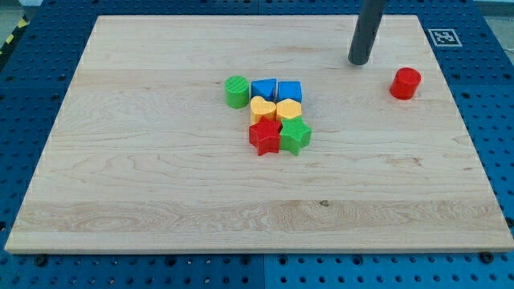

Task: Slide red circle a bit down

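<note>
Red circle (405, 83) alone at the view's upper right of the tabletop (161, 201), my tip (359, 63) near it.

Tip sits up and to the view's left of the red circle, apart from it, not touching. End effector is a bare dark rod: nothing to open or close, nothing held. Remaining blocks packed in a cluster near the middle, well apart from the red circle: green circle (236, 91) at the cluster's left, two blue blocks (263, 88) (290, 90) beside it, yellow heart (262, 108) and a second yellow block (288, 110) just below those, red star (264, 136) and green block (295, 136) lowest. Neighbours in the cluster touch or nearly touch.
</note>
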`<action>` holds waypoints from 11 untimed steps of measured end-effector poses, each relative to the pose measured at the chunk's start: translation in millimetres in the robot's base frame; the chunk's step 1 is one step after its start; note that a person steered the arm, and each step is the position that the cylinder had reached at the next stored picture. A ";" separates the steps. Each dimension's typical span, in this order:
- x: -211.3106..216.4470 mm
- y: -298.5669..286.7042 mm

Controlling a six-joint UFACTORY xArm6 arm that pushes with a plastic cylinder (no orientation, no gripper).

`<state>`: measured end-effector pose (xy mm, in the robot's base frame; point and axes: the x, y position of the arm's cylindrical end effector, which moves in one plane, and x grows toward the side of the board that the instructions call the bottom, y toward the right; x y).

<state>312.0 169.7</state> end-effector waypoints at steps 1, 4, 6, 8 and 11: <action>0.0 50.0; 7.1 72.2; 30.1 78.9; 49.0 78.9; 89.3 78.9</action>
